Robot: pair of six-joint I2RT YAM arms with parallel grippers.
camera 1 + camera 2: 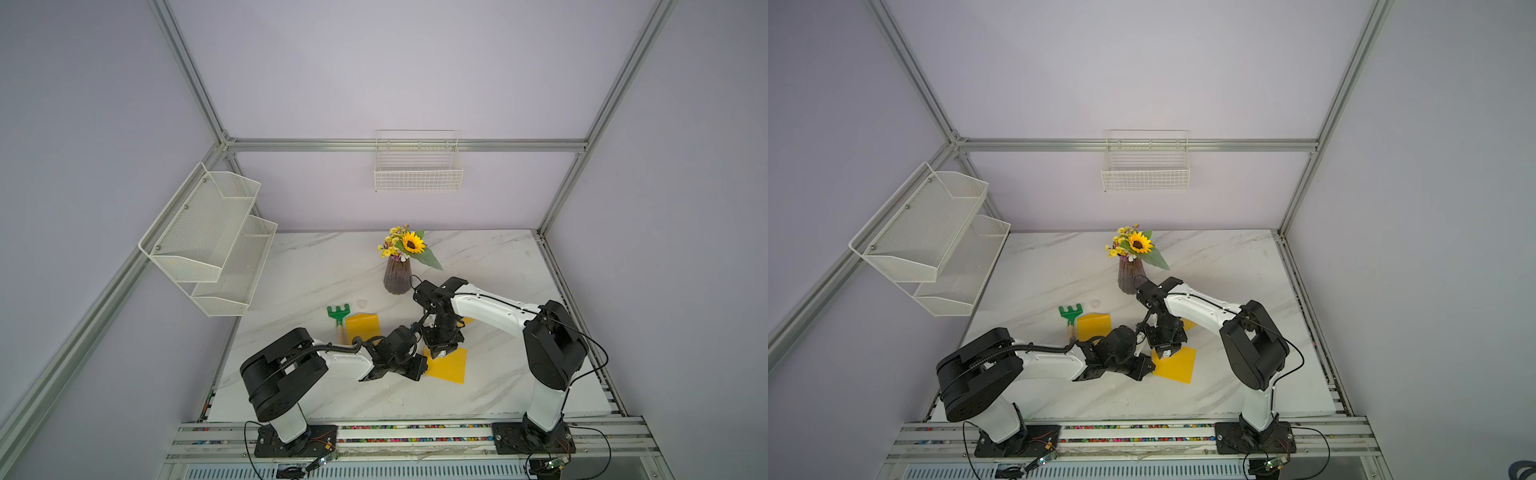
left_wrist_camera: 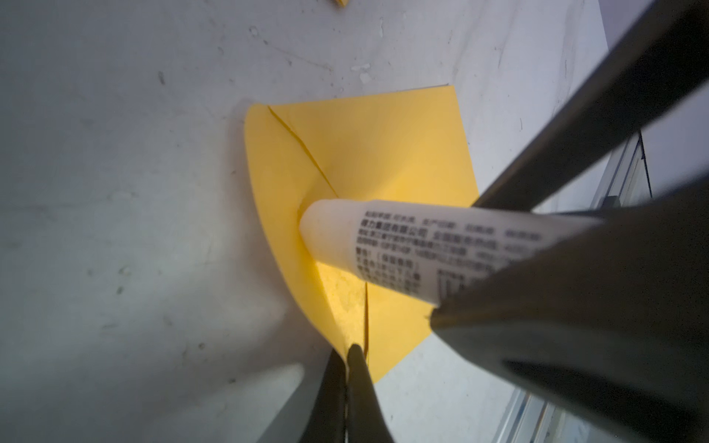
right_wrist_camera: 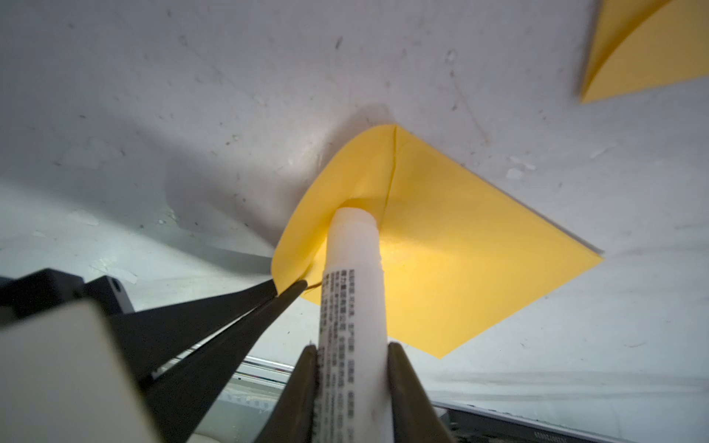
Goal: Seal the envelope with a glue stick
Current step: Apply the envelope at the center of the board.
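In both top views the two black grippers crowd together over the near yellow paper envelope and hide nearly all of the small white plastic glue stick with its grey printed label. In the right wrist view the stick's rear end is cut off at the picture's edge. The label's print is too blurred to read, and whether the white tip is capped cannot be told. The right gripper is clamped on the stick's labelled barrel, one dark finger on each side. The white tip reaches well ahead of the fingertips and touches the envelope where the raised flap meets the body. The left gripper has its jaws together on the flap's edge, pinching the thin paper up off the body, just beside the stick. A second yellow envelope lies on the white marble-patterned table next to a green toy rake with a wooden handle, partly hidden behind the left arm.
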